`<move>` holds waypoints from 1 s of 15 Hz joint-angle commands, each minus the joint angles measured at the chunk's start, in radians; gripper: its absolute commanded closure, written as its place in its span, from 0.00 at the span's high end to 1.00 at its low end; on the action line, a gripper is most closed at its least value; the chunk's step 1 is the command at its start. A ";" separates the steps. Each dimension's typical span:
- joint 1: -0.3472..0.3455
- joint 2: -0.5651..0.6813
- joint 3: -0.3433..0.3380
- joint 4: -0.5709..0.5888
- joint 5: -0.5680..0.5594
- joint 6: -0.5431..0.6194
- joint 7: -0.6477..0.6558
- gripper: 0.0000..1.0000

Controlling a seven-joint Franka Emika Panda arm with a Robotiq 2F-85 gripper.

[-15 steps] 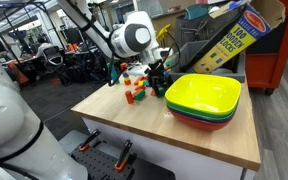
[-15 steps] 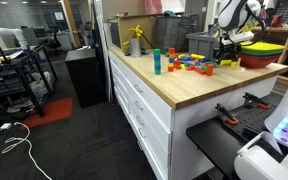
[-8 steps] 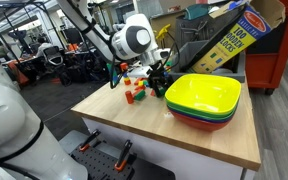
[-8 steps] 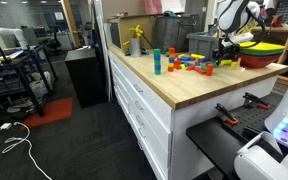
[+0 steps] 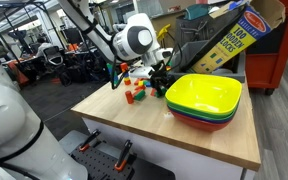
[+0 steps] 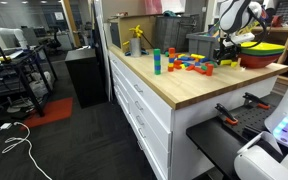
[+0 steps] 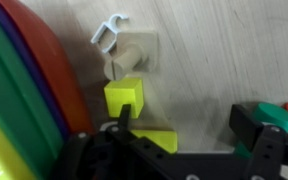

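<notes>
My gripper (image 7: 184,125) is open and low over the wooden table (image 5: 134,125), just beside a stack of yellow, green and red bowls (image 5: 204,100). In the wrist view a yellow block (image 7: 124,97) sits by one finger. A second yellow block (image 7: 156,140) lies under the gripper body, and a green block (image 7: 279,112) is by the other finger. Bare wood lies between the fingers. A tan wooden piece (image 7: 132,52) with a white clip lies further on. The gripper (image 6: 227,55) and bowls (image 6: 264,50) show in both exterior views.
Several coloured blocks (image 6: 189,63) are scattered on the table, with a green and blue tower (image 6: 156,60) and a yellow figure (image 6: 135,40) behind. A tilted block box (image 5: 229,35) stands beyond the bowls. The table has drawers (image 6: 144,105) on its side.
</notes>
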 commanded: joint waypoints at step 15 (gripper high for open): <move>0.069 0.002 0.060 -0.014 0.254 -0.006 -0.159 1.00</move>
